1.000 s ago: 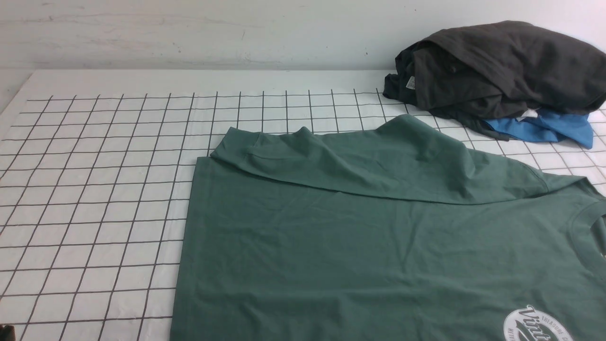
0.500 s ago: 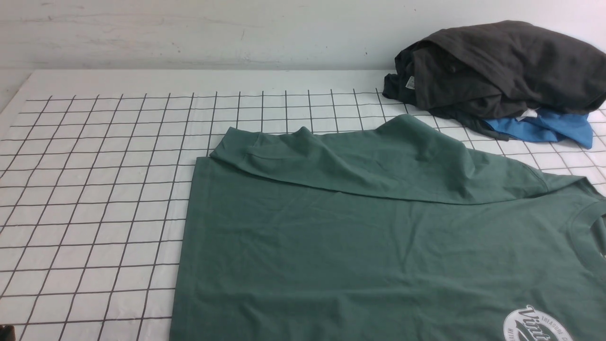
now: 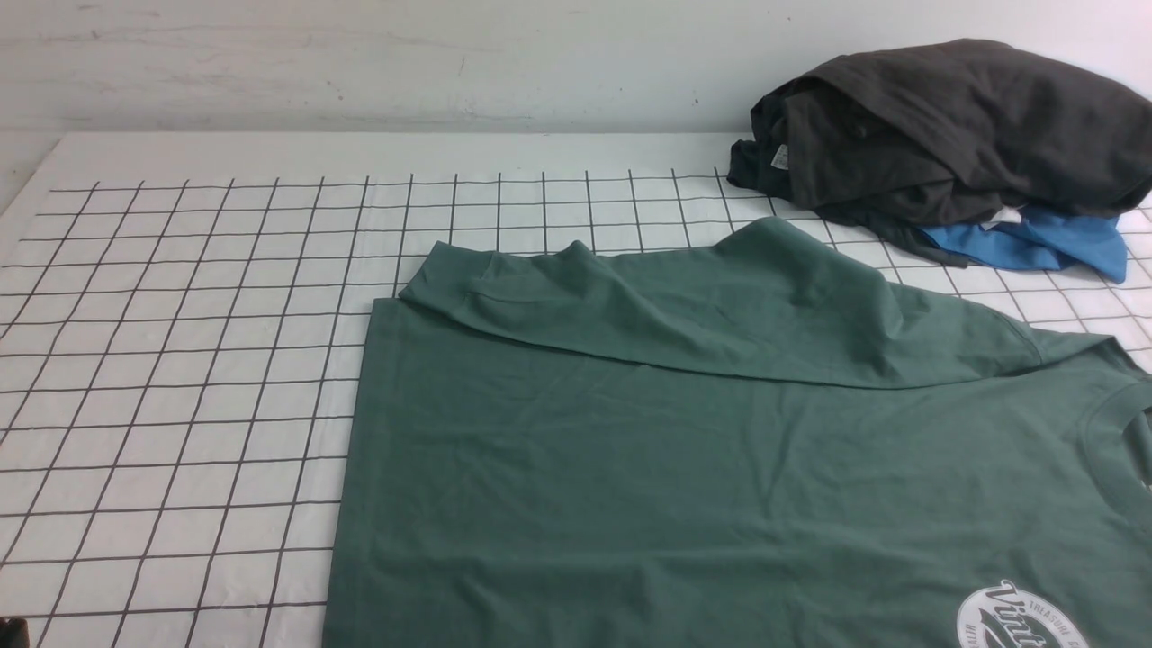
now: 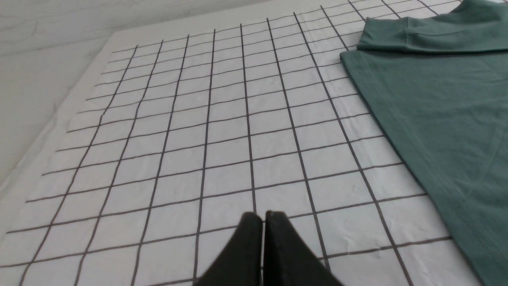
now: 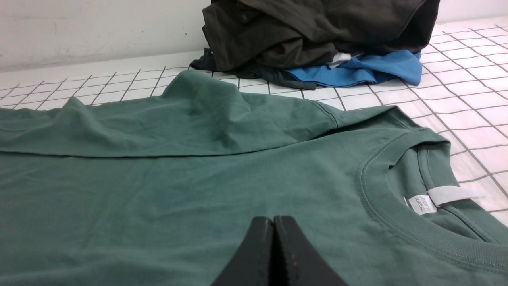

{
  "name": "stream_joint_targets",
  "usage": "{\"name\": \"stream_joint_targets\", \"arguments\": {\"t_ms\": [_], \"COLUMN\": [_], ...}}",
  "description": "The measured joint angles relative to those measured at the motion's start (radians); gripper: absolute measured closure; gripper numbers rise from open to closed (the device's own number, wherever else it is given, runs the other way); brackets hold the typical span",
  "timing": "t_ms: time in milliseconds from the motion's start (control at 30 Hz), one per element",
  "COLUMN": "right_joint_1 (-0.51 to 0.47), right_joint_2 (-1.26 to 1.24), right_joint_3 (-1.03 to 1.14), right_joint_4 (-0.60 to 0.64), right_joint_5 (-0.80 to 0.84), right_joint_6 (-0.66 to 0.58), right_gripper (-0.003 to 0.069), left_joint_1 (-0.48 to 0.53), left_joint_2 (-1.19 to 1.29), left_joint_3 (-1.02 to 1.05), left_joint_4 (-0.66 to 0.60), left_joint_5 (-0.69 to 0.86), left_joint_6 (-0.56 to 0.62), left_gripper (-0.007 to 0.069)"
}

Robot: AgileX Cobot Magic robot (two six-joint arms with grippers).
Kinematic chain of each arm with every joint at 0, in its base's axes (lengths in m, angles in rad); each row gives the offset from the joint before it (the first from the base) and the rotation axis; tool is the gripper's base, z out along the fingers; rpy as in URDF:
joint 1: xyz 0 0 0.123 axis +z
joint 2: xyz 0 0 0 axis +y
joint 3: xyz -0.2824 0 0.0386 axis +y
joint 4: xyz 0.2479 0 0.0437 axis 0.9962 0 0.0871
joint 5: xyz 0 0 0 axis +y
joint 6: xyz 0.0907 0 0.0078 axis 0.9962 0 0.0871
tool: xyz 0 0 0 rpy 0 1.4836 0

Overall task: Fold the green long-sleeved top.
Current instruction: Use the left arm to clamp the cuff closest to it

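The top [image 3: 576,468] lies spread in the near centre and right of the table [image 3: 180,360], its far sleeve [image 3: 684,306] folded across the body. The left gripper [image 4: 265,214] and right gripper [image 5: 274,220] are both fully closed, holding nothing. Dark [image 3: 954,135] and blue garments [image 3: 1035,238] sit far right.

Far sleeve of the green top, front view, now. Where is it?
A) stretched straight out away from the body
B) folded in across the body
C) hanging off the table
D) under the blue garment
B: the far sleeve lies across the green top's body, its cuff near the hem.
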Motion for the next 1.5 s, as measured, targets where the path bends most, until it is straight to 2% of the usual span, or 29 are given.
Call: {"name": "stream_joint_targets", "arguments": {"t_ms": [700,833,967,1067,1100,1133,1167,1200,1233,1267,1300,1400,1500], "right_joint_1": [0.0,0.0,0.0,0.0,0.0,0.0,0.0,0.0,0.0,0.0,0.0,0.0,0.0], "right_joint_2": [0.0,0.0,0.0,0.0,0.0,0.0,0.0,0.0,0.0,0.0,0.0,0.0,0.0], "right_joint_3": [0.0,0.0,0.0,0.0,0.0,0.0,0.0,0.0,0.001,0.001,0.002,0.0,0.0], "right_joint_4": [0.004,0.004,0.016,0.095,0.103,0.208,0.208,0.365,0.434,0.451,0.585,0.688,0.692], "right_joint_5": [0.0,0.0,0.0,0.0,0.0,0.002,0.002,0.007,0.009,0.009,0.015,0.011,0.011], "right_joint_6": [0.023,0.023,0.036,0.083,0.093,0.146,0.162,0.24,0.274,0.282,0.338,0.354,0.329], "right_gripper": [0.0673,0.0673,0.0673,0.0673,0.0673,0.0673,0.0673,0.0673,0.0673,0.0673,0.0673,0.0673,0.0673], "left_joint_1": [0.0,0.0,0.0,0.0,0.0,0.0,0.0,0.0,0.0,0.0,0.0,0.0,0.0], "left_joint_2": [0.0,0.0,0.0,0.0,0.0,0.0,0.0,0.0,0.0,0.0,0.0,0.0,0.0], "left_joint_3": [0.0,0.0,0.0,0.001,0.001,0.002,0.002,0.002,0.002,0.002,0.002,0.002,0.002], "left_joint_4": [0.014,-0.031,-0.214,-0.548,-0.574,-0.796,-0.796,-0.98,-1.028,-1.038,-1.093,-1.122,-1.132], "left_joint_5": [0.0,-0.001,-0.005,-0.014,-0.015,-0.024,-0.024,-0.037,-0.042,-0.044,-0.058,-0.061,-0.057], "left_joint_6": [0.0,-0.002,-0.014,-0.121,-0.121,-0.175,-0.179,-0.195,-0.189,-0.186,-0.149,-0.102,-0.093], "left_gripper": [0.0631,0.0631,0.0631,0.0631,0.0631,0.0631,0.0631,0.0631,0.0631,0.0631,0.0631,0.0631,0.0631]}}
